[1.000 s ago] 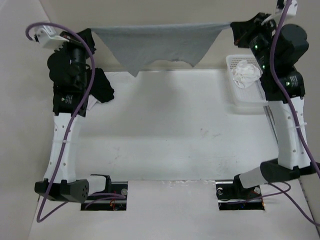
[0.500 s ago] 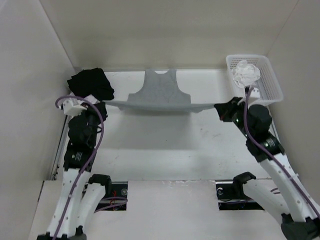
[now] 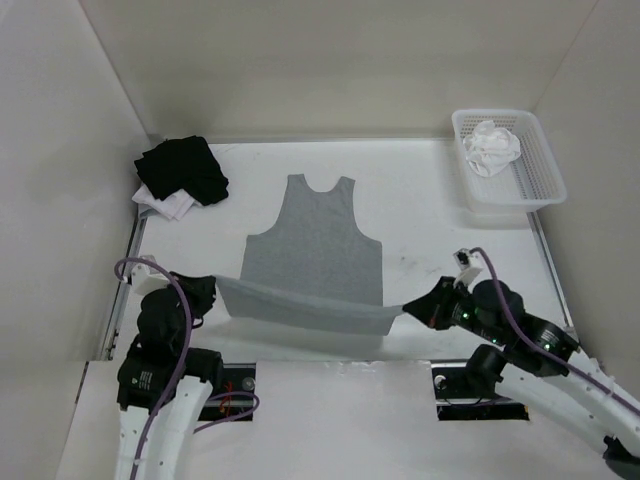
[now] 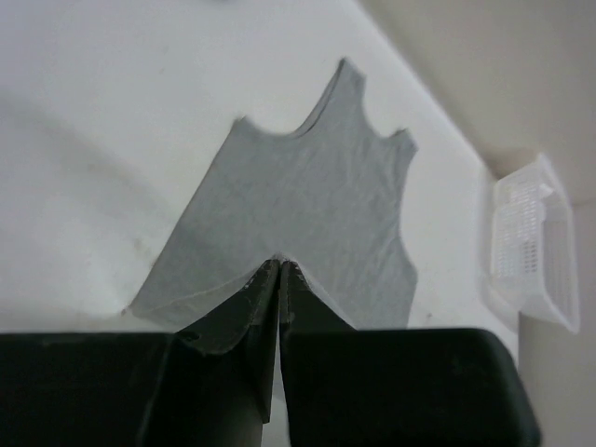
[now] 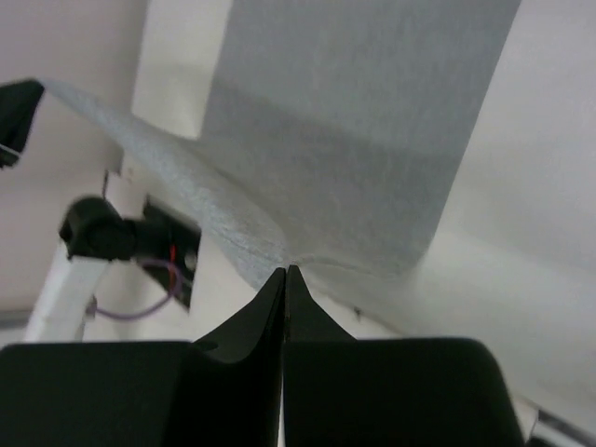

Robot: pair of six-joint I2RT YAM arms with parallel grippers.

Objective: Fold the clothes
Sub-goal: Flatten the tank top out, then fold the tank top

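Both arms have swung back toward me since a second ago, laying the tank top (image 3: 315, 240) flat on the desk (image 3: 440, 250), straps pointing away. Now my left gripper (image 3: 208, 288) and right gripper (image 3: 412, 306) are each clamped tight on a hem corner, the hem raised between them at the near edge. Its long axis runs straight away from both, so I reckon the fold goes forward. At far right the basket (image 3: 510, 207) holds a white cloth bundle (image 3: 492, 145); a black-and-white pile (image 3: 180, 170) sits far left.
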